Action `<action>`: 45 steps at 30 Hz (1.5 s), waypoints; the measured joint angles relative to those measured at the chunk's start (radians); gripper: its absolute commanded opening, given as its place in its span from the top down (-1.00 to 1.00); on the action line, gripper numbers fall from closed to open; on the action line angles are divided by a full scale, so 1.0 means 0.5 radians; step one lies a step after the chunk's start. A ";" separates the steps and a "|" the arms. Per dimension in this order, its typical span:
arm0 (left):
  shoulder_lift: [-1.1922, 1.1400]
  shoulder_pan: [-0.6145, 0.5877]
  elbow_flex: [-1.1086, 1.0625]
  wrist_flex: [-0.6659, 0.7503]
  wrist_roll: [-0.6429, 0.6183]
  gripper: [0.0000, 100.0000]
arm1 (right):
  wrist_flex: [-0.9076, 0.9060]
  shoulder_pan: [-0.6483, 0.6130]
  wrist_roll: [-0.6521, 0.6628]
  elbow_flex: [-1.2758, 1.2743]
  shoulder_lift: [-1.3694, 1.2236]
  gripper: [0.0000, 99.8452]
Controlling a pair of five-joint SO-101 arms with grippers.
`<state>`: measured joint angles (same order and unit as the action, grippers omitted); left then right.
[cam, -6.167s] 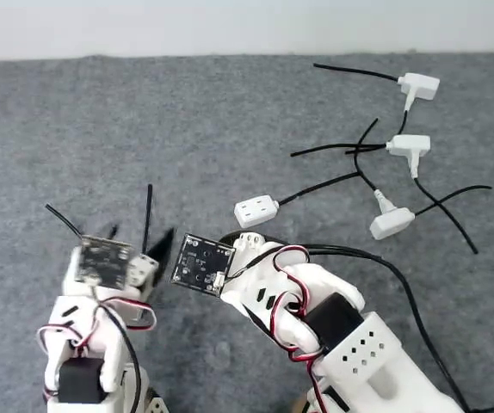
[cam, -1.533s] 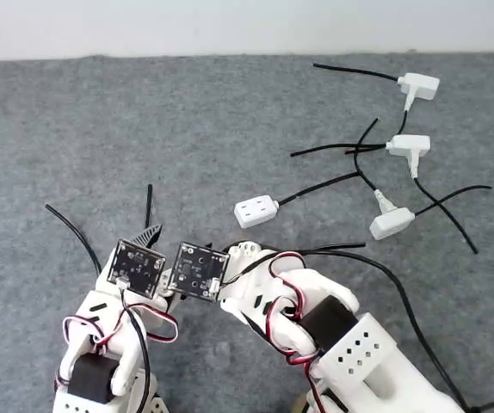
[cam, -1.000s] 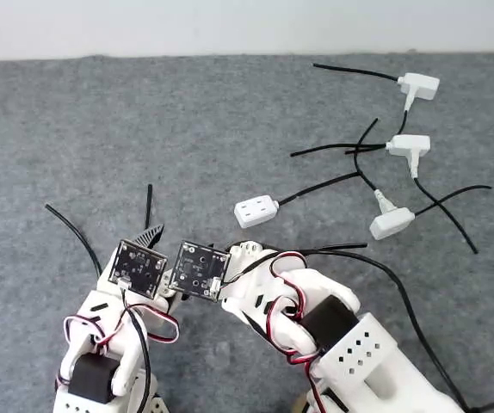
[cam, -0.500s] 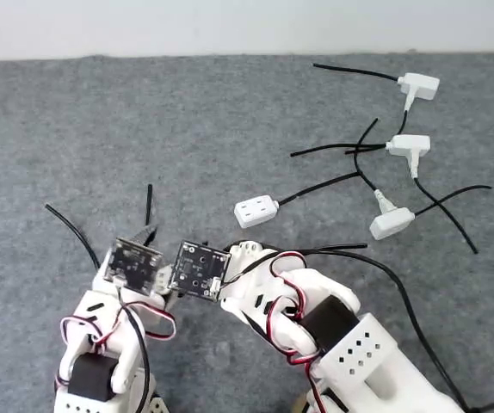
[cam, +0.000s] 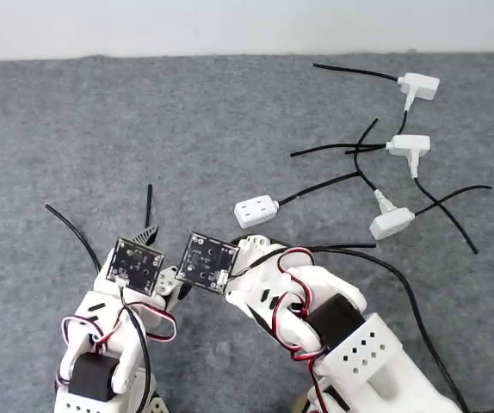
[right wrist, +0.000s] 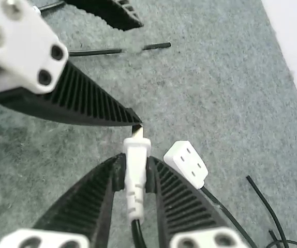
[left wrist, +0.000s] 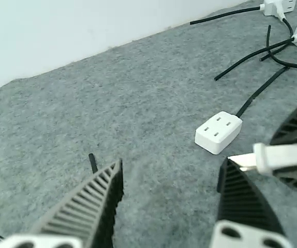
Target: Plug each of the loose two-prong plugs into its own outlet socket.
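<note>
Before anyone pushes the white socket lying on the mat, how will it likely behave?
The socket is a small flat block, so it probably slides rather than tips or rolls. Its thin cord lies loose, likely floppy, so it may trail or tug. The fuzzy mat should add drag.

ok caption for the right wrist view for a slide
Right gripper clamps a white two-prong plug, a white plastic outlet socket lying close by on grey felt.

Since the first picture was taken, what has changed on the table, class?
The left gripper swung sideways toward the right gripper, which shifted only slightly and is shut on a white plug. No taking or letting go shows. The white socket block and loose cords beyond lie where they were.
</note>
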<state>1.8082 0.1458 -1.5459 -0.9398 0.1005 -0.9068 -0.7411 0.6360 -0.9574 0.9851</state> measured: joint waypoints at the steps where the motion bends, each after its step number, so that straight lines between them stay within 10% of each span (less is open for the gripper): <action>1: 0.000 0.000 0.000 0.000 0.000 0.40 | 0.003 0.000 0.000 0.000 0.003 0.98; 45: 0.000 0.301 -0.080 0.015 0.150 0.40 | 0.003 -0.003 -0.043 0.000 0.015 0.98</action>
<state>1.8082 0.2961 -1.5858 -0.9321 0.1757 -0.9053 -0.7426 0.6145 -0.9574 0.9927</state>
